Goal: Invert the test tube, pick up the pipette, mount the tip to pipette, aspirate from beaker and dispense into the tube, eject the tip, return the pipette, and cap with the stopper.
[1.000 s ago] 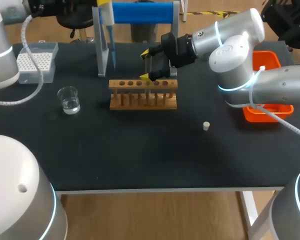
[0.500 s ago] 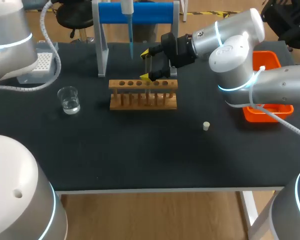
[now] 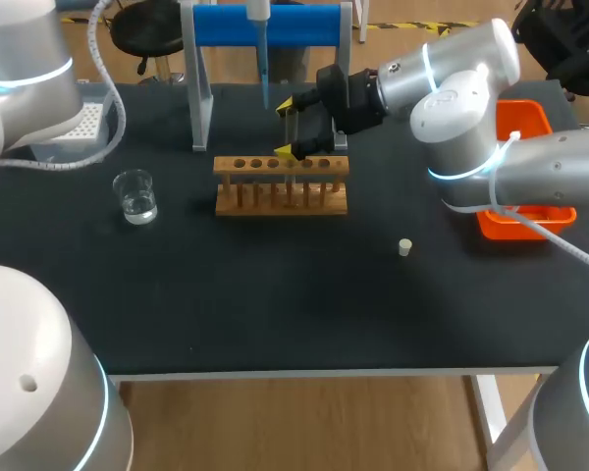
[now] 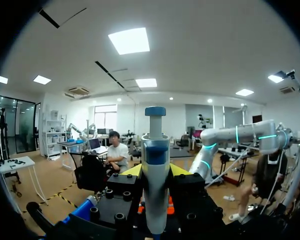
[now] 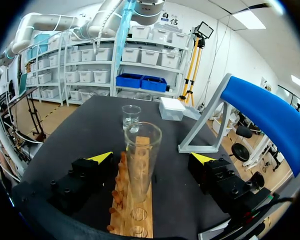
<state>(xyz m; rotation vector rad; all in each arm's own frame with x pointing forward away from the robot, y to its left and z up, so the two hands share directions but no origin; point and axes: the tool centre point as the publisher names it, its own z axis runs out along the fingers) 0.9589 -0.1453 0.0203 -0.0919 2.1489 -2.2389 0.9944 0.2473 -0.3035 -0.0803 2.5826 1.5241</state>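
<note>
Pipette, gripped, sits between the fingers of the left claw.

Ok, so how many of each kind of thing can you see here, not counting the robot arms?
beaker: 1
test tube: 1
wooden rack: 1
pipette: 1
stopper: 1
tip box: 1
orange bin: 1
blue stand: 1
Total: 8
</note>
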